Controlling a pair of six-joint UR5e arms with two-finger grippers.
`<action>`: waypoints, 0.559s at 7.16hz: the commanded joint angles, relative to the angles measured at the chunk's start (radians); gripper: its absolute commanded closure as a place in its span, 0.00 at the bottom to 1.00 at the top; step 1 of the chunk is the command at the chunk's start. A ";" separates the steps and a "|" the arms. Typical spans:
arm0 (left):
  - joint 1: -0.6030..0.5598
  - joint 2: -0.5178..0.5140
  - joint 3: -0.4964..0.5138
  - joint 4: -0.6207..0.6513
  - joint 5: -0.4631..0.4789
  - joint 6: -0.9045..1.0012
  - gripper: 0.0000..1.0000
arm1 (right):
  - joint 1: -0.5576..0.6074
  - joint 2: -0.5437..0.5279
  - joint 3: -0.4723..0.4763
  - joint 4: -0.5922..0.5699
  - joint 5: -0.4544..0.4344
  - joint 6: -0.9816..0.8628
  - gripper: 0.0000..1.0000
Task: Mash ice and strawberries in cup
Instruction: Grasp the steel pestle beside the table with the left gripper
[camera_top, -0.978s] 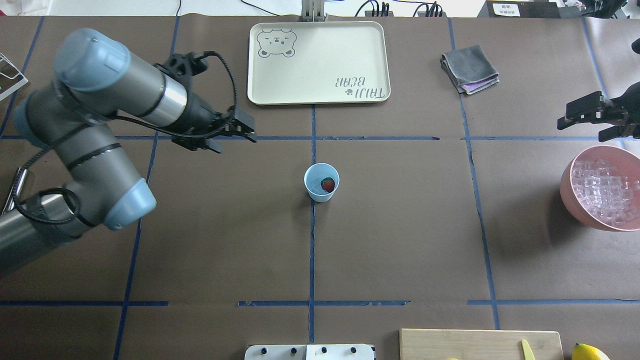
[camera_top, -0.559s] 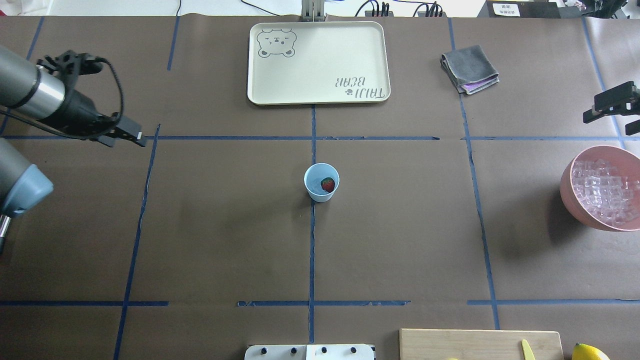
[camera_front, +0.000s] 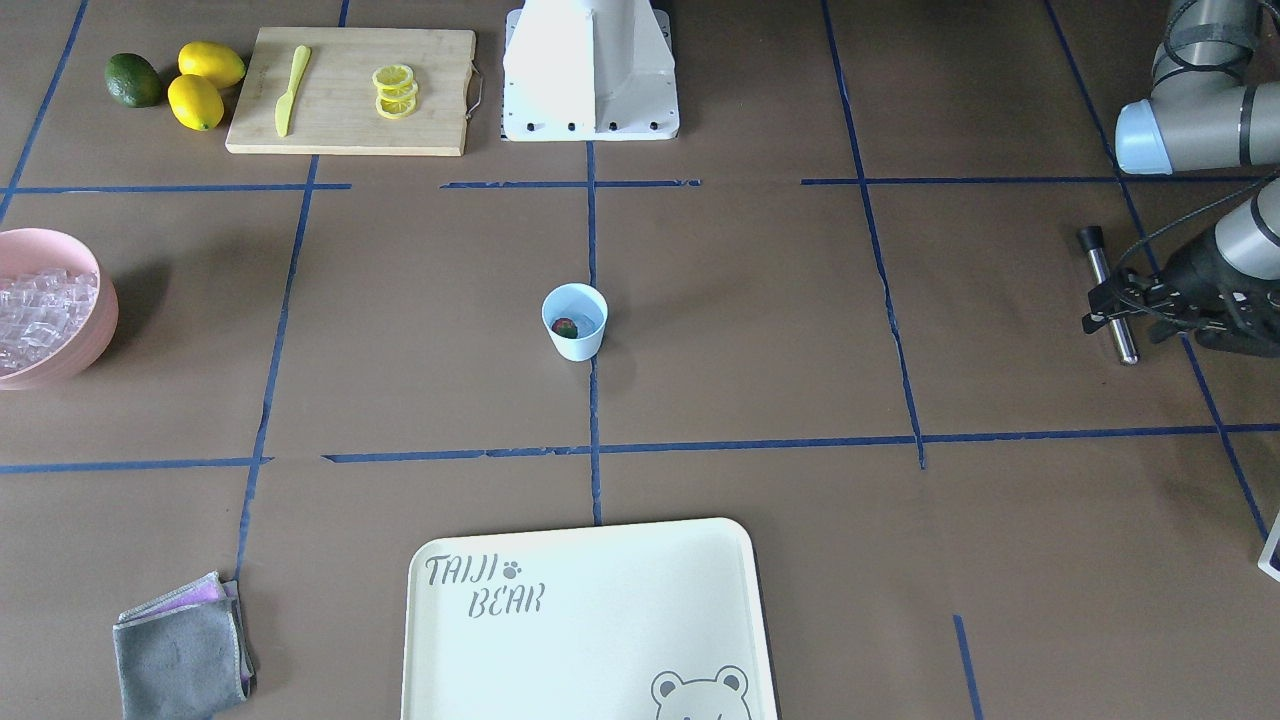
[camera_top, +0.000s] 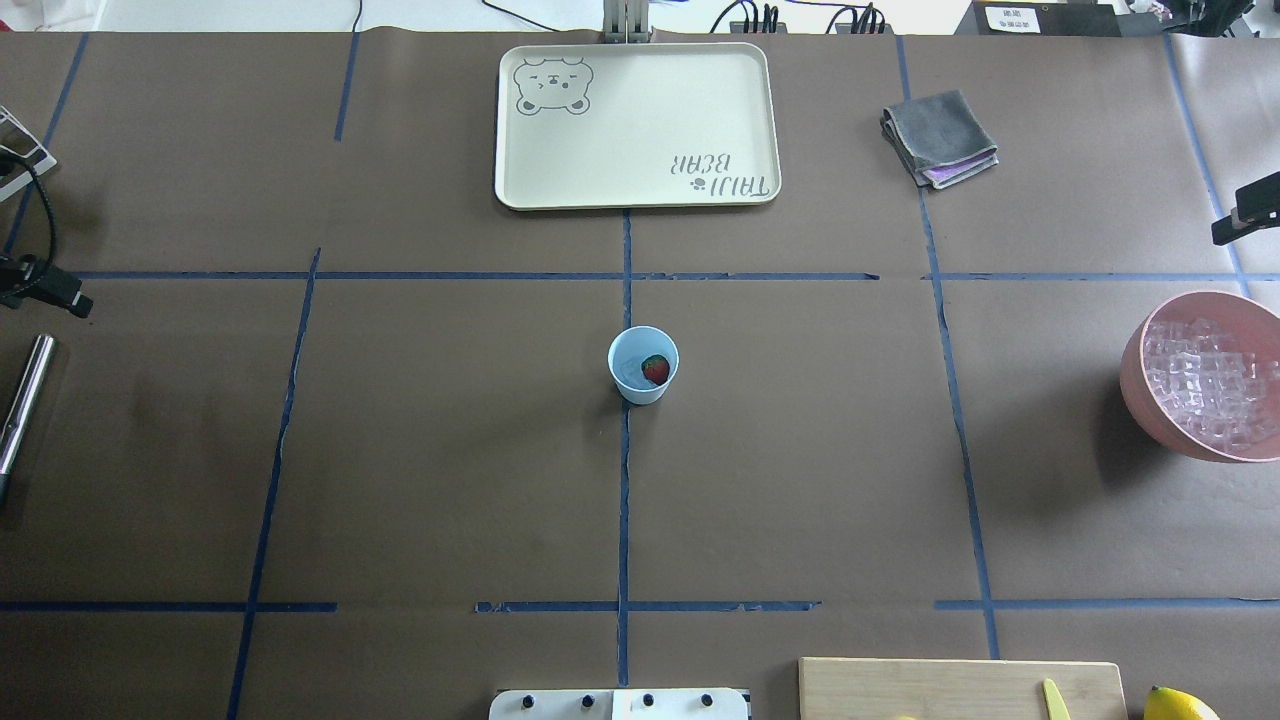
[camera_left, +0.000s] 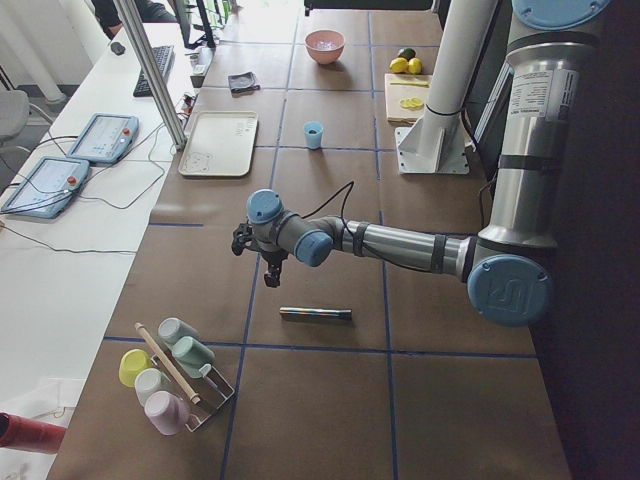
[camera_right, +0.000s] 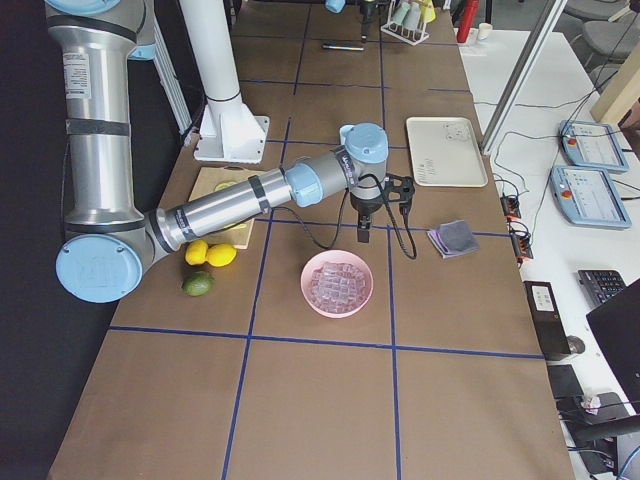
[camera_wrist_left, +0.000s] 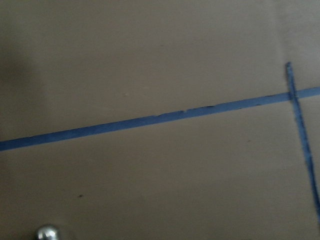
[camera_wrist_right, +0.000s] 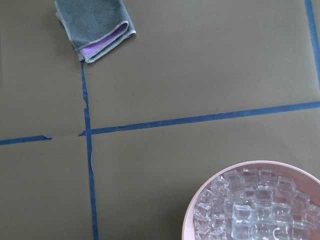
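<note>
A whole strawberry (camera_top: 655, 369) sits in the cup (camera_top: 641, 392), unmashed; well left of the cup my left pincer (camera_left: 271, 275) hovers near the metal rod (camera_left: 315, 314), open.

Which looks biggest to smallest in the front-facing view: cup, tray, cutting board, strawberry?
1. tray (nearest the camera and cut off at the bottom edge, so its lead is partly perspective)
2. cutting board
3. cup
4. strawberry
</note>
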 joint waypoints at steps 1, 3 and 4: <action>-0.007 -0.003 0.073 0.108 -0.011 0.055 0.12 | 0.001 -0.009 0.024 -0.002 0.000 -0.002 0.00; -0.005 0.007 0.102 0.141 -0.011 0.052 0.12 | 0.001 -0.029 0.049 -0.002 0.000 -0.002 0.00; -0.004 0.001 0.130 0.136 -0.011 0.051 0.12 | 0.001 -0.034 0.047 -0.002 0.000 -0.002 0.00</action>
